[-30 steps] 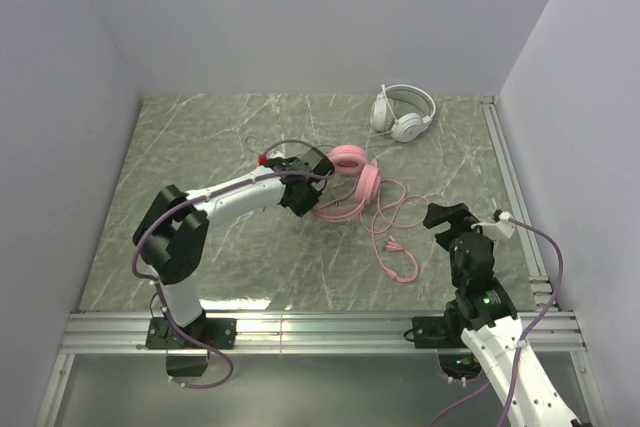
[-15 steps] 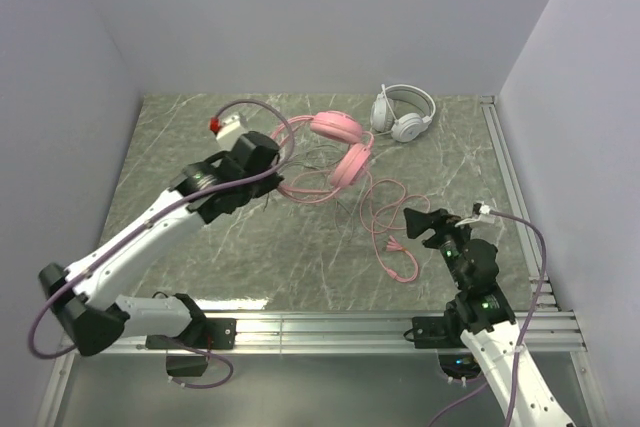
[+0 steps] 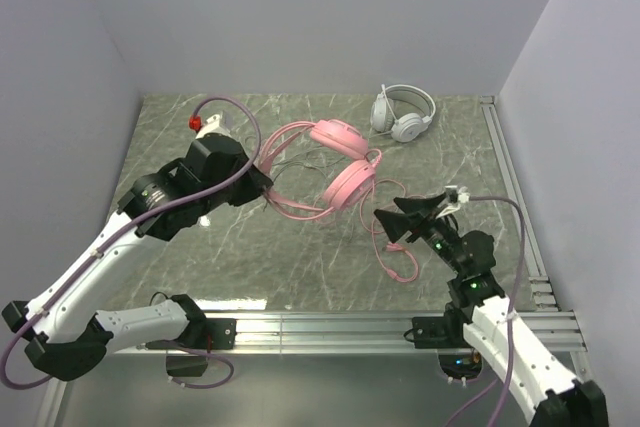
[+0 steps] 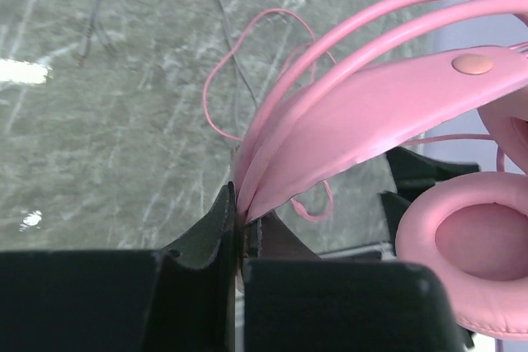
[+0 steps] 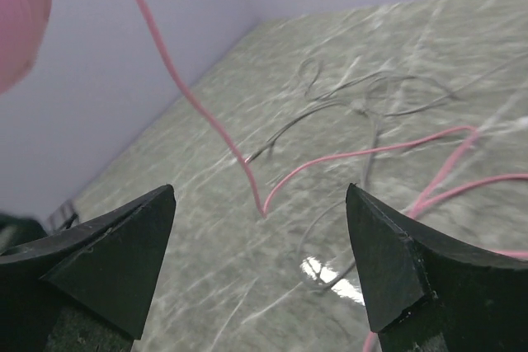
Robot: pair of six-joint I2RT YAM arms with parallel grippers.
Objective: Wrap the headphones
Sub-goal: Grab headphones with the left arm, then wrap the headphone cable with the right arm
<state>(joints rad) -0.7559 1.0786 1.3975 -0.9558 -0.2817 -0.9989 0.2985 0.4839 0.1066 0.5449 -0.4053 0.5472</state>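
The pink headset [image 3: 350, 182] is held up by its headband, which is pinched at its middle between the closed fingers of the left gripper [image 3: 264, 173], over the middle of the grey-green marbled table [image 3: 300, 272]. In the left wrist view the band [image 4: 371, 113] is seen clamped edge-on between the two black pads of the left gripper [image 4: 242, 228], with one padded ear cup [image 4: 478, 253] hanging at the right of the frame. The pink cable [image 3: 392, 247] trails from the headset down to the table and lies in loose loops just in front of the right gripper [image 3: 398, 217]. The right gripper's fingers are spread wide and nothing is held between them; in the right wrist view the pink cable [image 5: 206, 121] drops from the upper left and touches the table between the two fingertips [image 5: 157, 212], further out. The white/grey headset [image 3: 403, 112] is lying flat near the far right corner, well apart from both grippers. Its thin dark cable [image 3: 298, 157] is spread in loose curves on the table under the raised pink headset.
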